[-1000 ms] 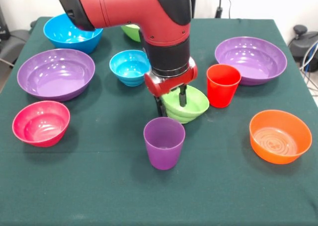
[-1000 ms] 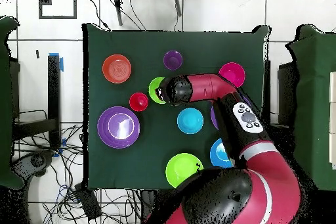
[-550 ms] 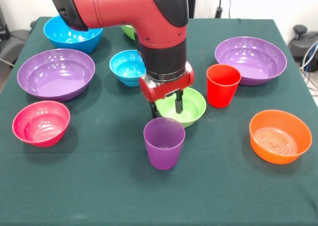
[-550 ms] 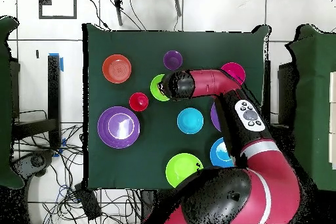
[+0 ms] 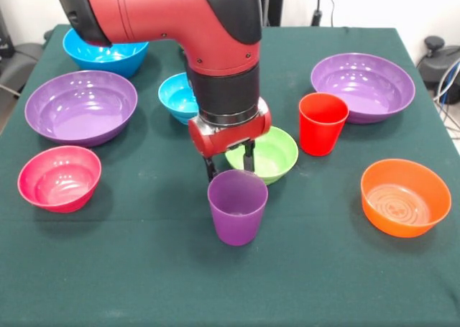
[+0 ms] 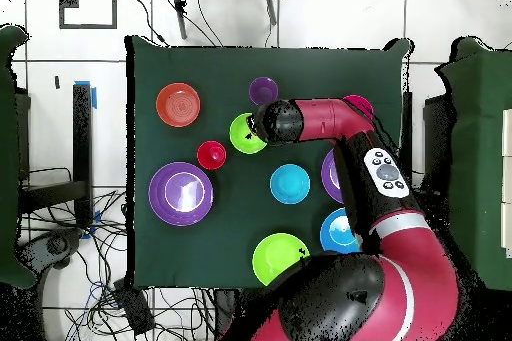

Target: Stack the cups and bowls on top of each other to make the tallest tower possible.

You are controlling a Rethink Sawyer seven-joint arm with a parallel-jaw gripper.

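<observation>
Cups and bowls all sit apart on the green worktop (image 5: 144,284); no tower yet. The tool (image 5: 230,162) is open at the rim of the small lime bowl (image 5: 269,154) at its nine o'clock side.

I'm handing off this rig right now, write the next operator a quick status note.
Gripper: open at the small lime green bowl's rim, just behind the purple cup.
Red cup stands alone beside that bowl; the orange bowl, pink bowl and small blue bowl sit apart on the table.
Done: nothing stacked.
Left: build the whole tower.
</observation>
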